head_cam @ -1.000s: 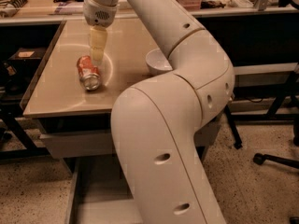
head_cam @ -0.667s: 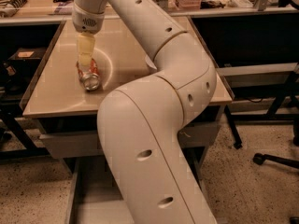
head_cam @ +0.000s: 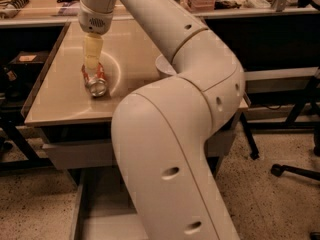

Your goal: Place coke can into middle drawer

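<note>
Your arm [head_cam: 170, 134] hides much of the bench [head_cam: 55, 109] and of the open drawer [head_cam: 97, 204] below its front edge. The tool [head_cam: 92, 65] is still above the can [head_cam: 95, 81], which lies near the left edge. You cannot tell its grip.

My matt, pale-yellow gripper [head_cam: 92, 64] hovers above the shiny, dented red metal coke can [head_cam: 96, 83] on the smooth, softly glossy beige tabletop [head_cam: 55, 96]; my white arm [head_cam: 165, 134] looks like smooth plastic.
</note>
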Controlling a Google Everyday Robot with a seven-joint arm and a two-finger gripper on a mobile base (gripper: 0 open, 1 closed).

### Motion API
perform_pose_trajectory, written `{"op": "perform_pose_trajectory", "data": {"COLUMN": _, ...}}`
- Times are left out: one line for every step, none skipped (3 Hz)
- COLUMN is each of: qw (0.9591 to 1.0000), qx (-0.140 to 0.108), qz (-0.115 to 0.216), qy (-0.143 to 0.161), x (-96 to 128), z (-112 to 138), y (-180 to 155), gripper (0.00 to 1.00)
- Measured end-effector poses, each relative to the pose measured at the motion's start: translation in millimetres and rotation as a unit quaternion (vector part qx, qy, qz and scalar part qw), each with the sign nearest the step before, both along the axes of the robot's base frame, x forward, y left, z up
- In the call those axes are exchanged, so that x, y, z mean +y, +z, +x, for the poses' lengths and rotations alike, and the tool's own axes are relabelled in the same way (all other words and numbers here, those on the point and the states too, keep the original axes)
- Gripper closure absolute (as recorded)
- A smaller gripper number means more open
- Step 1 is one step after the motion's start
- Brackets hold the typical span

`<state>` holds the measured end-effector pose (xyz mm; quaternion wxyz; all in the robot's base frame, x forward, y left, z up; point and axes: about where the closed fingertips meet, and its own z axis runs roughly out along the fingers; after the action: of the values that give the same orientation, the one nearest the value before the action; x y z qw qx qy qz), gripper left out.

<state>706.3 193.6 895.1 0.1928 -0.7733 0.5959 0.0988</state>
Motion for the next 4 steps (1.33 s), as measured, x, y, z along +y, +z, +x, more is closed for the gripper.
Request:
{"op": "perform_pose_trajectory", "data": {"qw": 0.9996, "qx": -0.010, "qz": 0.002, "qy": -0.027, "x": -14, "z": -44, "y": -15, "gripper": 0.00}}
{"op": "perform_pose_trajectory", "data": {"qw": 0.9996, "qx": -0.011, "qz": 0.003, "qy": -0.027, "x": -14, "z": -44, "y": -14, "gripper": 0.00}}
{"op": "perform_pose_trajectory", "data": {"qw": 0.9999, "qx": -0.006, "qz": -0.009, "qy": -0.008, "x": -9, "z": -39, "y": -16, "gripper": 0.00}}
{"op": "perform_pose_trajectory", "data": {"qw": 0.9998, "qx": 0.006, "qz": -0.018, "qy": 0.009, "x": -3, "z": -34, "y": -21, "gripper": 0.00}}
